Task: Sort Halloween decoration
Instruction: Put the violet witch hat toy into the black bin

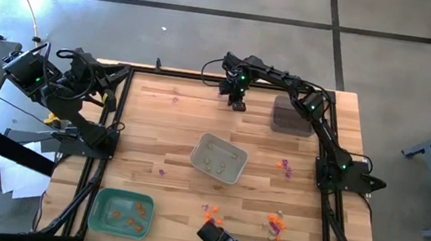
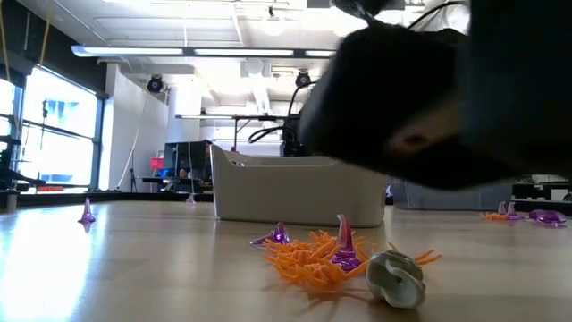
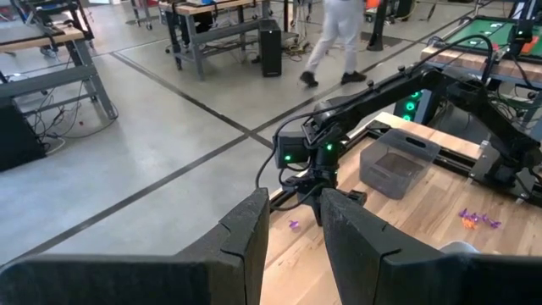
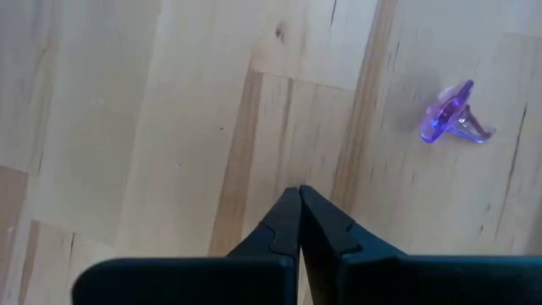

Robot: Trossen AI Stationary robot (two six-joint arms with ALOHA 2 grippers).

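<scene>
The right gripper (image 4: 299, 196) hangs over the far side of the counter (image 1: 182, 125), pointing down at the wood. Its two fingers are pressed tight together and nothing is between them. A little purple trinket (image 4: 456, 114) lies on the wood near the tips, not touching them.

The left gripper (image 3: 295, 222) waits off the left edge of the counter. Its fingers are partly apart and hold nothing.

More trinkets are spread about: a purple one (image 1: 174, 98) near the far edge, orange ones (image 1: 211, 213) near the front edge, and a mix (image 1: 284, 167) on the right. Some orange ones already sit in the green tray (image 1: 98, 207), and pale ones sit in the grey tray (image 1: 235, 172). A dark tray (image 1: 290, 117) stands close to the right arm.

The purple trinket looks tiny, light, hard and smooth, so it may slip or flick away. The best spot to pinch is likely its thin stem, with the fingers opened first
</scene>
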